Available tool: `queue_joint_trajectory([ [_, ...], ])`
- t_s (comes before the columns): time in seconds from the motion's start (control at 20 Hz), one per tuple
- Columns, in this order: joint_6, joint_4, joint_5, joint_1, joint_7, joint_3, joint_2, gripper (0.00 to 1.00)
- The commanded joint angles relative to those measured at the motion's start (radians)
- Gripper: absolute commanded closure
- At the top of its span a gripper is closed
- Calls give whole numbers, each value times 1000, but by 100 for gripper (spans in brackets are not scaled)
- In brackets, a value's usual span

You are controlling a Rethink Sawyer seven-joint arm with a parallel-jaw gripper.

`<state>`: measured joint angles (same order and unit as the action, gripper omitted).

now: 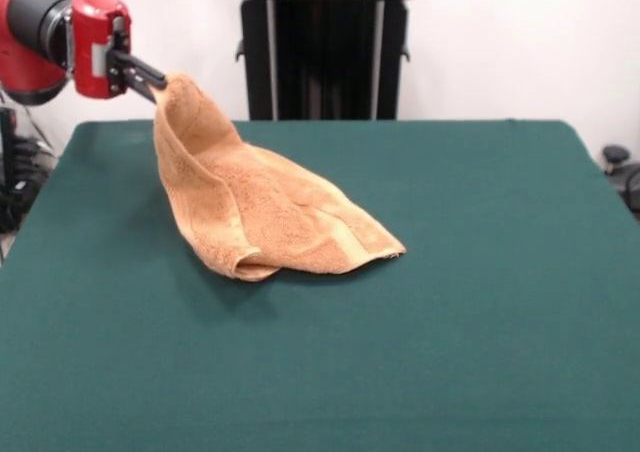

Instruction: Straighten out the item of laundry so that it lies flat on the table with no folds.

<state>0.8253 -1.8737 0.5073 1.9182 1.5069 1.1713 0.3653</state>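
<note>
Green desk [500,352] carries folded orange towel [265,212], one corner lifted and pinched by tool [158,84]; black pedestal [325,52] behind.

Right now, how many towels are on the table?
1. The orange-tan terry-cloth towel lies folded left of centre on the dark green felt table, one corner lifted by the black pincer. Nothing else shows; its folds could hide something.

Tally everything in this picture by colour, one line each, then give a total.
Orange-tan: 1, the towel, one corner lifted, the rest lying folded on the table.
Dark green: 1, the table.
Red and black: 1, the arm, whose gripper is pinching the towel's raised corner.
Black: 1, the pedestal behind the table.
Total: 4
</note>
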Motion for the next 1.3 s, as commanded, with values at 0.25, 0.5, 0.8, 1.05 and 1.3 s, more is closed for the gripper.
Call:
queue_joint_trajectory([
  [0.25,180,249,-64,-90,-348,-61,52,100],
  [0.5,281,330,-120,-107,-377,-68,74,100],
  [0.8,366,406,-138,-133,-406,-74,73,100],
  [1.05,415,458,-112,-139,-433,-84,60,100],
  [1.3,469,510,-114,-132,-479,-90,82,100],
])
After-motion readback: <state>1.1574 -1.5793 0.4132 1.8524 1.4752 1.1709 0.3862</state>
